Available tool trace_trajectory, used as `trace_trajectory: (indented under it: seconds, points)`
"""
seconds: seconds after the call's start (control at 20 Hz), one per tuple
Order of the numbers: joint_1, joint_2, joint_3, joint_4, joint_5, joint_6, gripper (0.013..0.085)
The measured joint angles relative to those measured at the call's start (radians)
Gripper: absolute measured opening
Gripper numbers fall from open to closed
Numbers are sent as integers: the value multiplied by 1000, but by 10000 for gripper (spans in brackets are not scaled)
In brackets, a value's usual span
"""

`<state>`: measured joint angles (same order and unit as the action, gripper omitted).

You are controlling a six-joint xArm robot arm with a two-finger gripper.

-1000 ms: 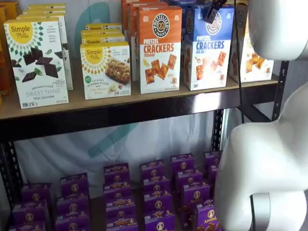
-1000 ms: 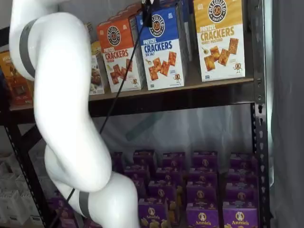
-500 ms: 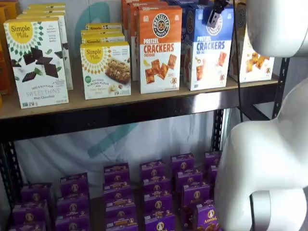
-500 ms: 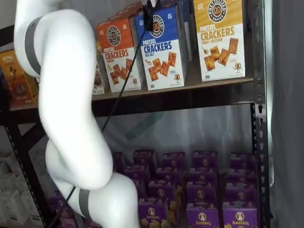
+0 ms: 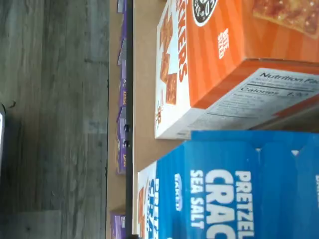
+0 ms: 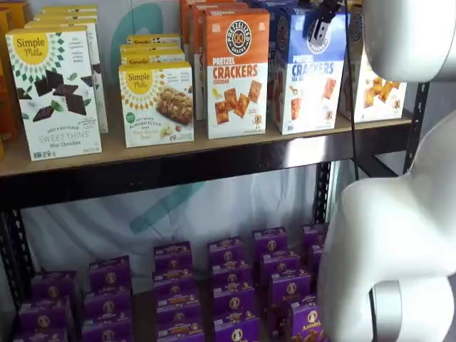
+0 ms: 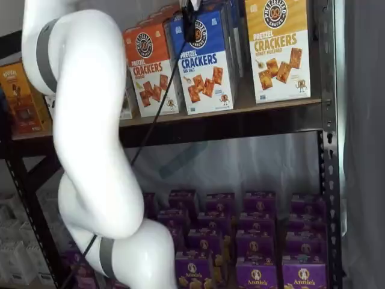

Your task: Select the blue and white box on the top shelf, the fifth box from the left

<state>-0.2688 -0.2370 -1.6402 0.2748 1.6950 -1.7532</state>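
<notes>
The blue and white box [image 6: 308, 75] stands upright on the top shelf [image 6: 214, 146], between the orange-topped Cheddar box [image 6: 236, 71] and a yellow-topped box [image 6: 374, 85]. It shows in both shelf views [image 7: 204, 63], and close up in the wrist view [image 5: 234, 189] beside the orange box [image 5: 224, 55]. My gripper [image 6: 318, 25] hangs from the view's top edge in front of the blue box's upper part. Only its black fingers [image 7: 189, 21] show, with a cable beside them. No gap shows between them and no box is held.
Simple Mills boxes [image 6: 53, 92] fill the shelf's left part. Purple boxes [image 6: 228, 285] stand on the lower level. My white arm [image 7: 90, 138] stands between the camera and the shelves. A black upright [image 7: 328, 150] bounds the shelf on the right.
The fingers have edged a little closer to the blue box's top. The arm's elbow has shifted slightly sideways. The boxes have not moved.
</notes>
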Motion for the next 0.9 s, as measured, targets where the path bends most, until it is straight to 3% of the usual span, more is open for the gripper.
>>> trace_trajectory:
  seconds: [0.15,0.4,0.7,0.9]
  points:
    - [1,-3,7,0,-5,0,850]
    - [0,0,4,-1,2,-1,690]
    - [-4,-1,4,2,4,-3,690]
    - [-5,-5,8,2,4,-4,610]
